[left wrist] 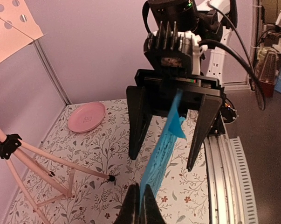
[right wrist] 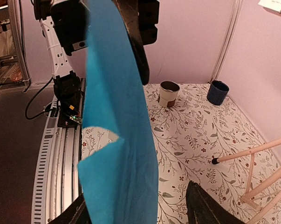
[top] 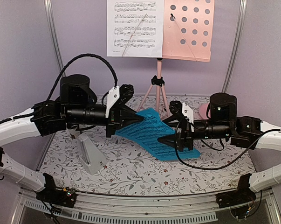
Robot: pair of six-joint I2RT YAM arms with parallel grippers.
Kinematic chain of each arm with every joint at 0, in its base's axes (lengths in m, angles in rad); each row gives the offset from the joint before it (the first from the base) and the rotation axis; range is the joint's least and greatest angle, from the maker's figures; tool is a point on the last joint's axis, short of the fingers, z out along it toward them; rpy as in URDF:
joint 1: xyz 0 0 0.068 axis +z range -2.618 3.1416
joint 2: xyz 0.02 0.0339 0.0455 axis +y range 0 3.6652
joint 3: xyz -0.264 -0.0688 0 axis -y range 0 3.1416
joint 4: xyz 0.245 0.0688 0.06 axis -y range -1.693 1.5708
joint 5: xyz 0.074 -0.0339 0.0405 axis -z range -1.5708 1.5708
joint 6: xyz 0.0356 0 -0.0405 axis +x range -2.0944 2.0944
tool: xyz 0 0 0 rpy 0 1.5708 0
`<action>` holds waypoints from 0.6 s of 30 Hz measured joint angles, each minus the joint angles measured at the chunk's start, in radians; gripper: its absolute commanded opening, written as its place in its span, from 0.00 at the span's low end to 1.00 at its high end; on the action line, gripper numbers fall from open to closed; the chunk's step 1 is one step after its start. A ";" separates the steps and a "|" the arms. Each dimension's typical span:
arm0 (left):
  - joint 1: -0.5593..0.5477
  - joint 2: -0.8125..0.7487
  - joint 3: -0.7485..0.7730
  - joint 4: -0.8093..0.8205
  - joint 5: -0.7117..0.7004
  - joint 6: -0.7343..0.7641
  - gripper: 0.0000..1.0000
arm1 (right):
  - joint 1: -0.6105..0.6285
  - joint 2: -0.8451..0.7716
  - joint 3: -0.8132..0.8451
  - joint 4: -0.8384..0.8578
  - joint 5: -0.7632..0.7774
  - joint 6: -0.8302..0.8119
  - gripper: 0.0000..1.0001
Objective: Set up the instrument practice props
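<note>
The bright blue sheet [top: 152, 133] hangs in the air between my two grippers over the middle of the table. My left gripper [top: 139, 119] is shut on its left edge; its fingertips [left wrist: 134, 200] pinch the paper [left wrist: 161, 151]. My right gripper [top: 167, 130] is open, one finger on each side of the sheet [right wrist: 117, 116], not closed on it. The pink music stand [top: 189, 28] stands at the back, with the white sheet [top: 133, 28] on the left of its tray. The white pyramid metronome [top: 91, 156] stands at the front left.
A round pink plate [left wrist: 86, 116] lies at the right back, half hidden behind my right arm in the top view [top: 203, 110]. A dark blue cup [right wrist: 218, 92] and a small white cup-like object [right wrist: 168, 93] stand by the left wall. The stand's legs [left wrist: 47, 161] spread over the back middle.
</note>
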 measured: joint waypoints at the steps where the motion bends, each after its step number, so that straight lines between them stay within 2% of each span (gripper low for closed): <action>1: 0.005 0.011 0.009 -0.007 0.019 -0.011 0.00 | 0.000 0.000 0.000 0.005 0.003 0.000 0.60; 3: 0.019 0.031 0.027 -0.022 0.058 -0.035 0.00 | 0.000 0.000 0.000 0.011 0.005 0.001 0.51; 4: 0.029 0.039 0.035 -0.029 0.077 -0.047 0.00 | 0.000 0.000 0.000 0.013 0.003 0.001 0.43; 10: 0.089 0.062 0.080 -0.065 0.181 -0.135 0.00 | 0.000 0.000 0.000 0.020 -0.012 0.015 0.12; 13: 0.111 0.079 0.112 -0.077 0.240 -0.185 0.00 | 0.000 0.000 0.000 0.020 -0.035 0.024 0.00; 18: 0.122 0.104 0.132 -0.077 0.354 -0.269 0.00 | -0.003 -0.001 0.000 0.019 -0.092 0.049 0.00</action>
